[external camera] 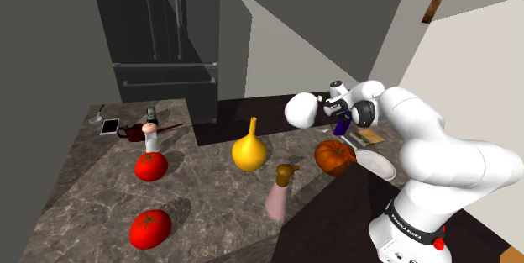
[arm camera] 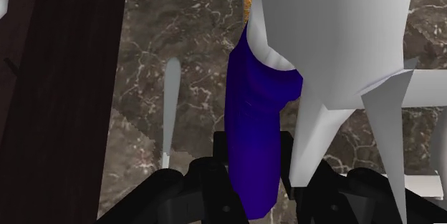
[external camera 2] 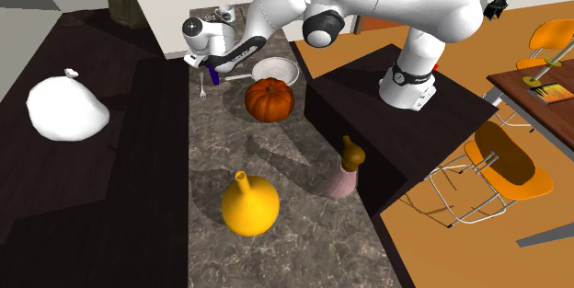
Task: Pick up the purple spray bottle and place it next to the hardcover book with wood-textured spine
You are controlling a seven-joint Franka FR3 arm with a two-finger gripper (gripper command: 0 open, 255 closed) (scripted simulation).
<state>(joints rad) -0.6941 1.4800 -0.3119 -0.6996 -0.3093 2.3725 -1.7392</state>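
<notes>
Gripper (arm camera: 253, 145) jaws clamp the purple spray bottle (arm camera: 254, 108) just beside the pumpkin (external camera: 335, 156). Grasp looks done; placing remains.

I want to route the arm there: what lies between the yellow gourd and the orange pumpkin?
Nothing: in the second exterior view bare counter runs from gourd to pumpkin; the pink bottle stands aside.

Spray bottle (arm camera: 254, 101): I see a purple body and white head, clasped by the gripper (arm camera: 252, 135), near the pumpkin (external camera: 335, 156).
Book (external camera: 367, 136): tan, lying flat, near the pumpkin.
</notes>
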